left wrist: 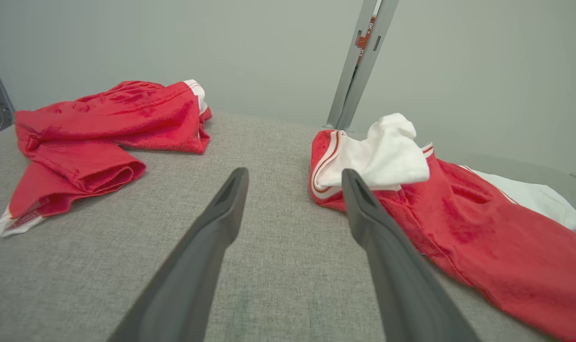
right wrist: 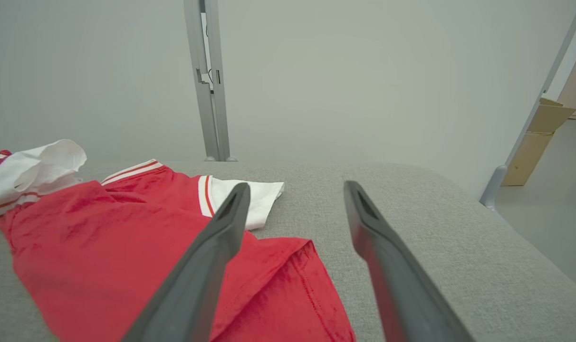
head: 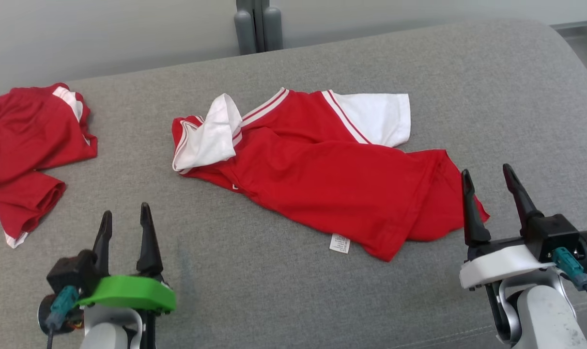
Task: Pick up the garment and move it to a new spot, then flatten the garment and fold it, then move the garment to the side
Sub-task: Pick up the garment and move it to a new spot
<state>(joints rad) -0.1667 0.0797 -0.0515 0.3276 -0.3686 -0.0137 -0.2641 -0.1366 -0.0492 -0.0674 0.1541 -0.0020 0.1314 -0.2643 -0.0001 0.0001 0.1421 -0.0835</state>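
I see the red garment [head: 322,174] rumpled at frame centre. My left gripper [head: 126,211], lower left, and right gripper [head: 486,170], lower right, both have jaws released, empty

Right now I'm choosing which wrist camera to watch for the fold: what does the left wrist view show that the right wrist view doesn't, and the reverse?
Left wrist view: a second red garment crumpled on the grey cushion, apart from the red and white shirt, and the open left pincer. Right wrist view: the shirt's doubled-over bottom hem, a cardboard box beyond the cushion's edge, and the open right pincer. Both: the shirt with its white sleeves, the cushion, and a metal post by the wall.
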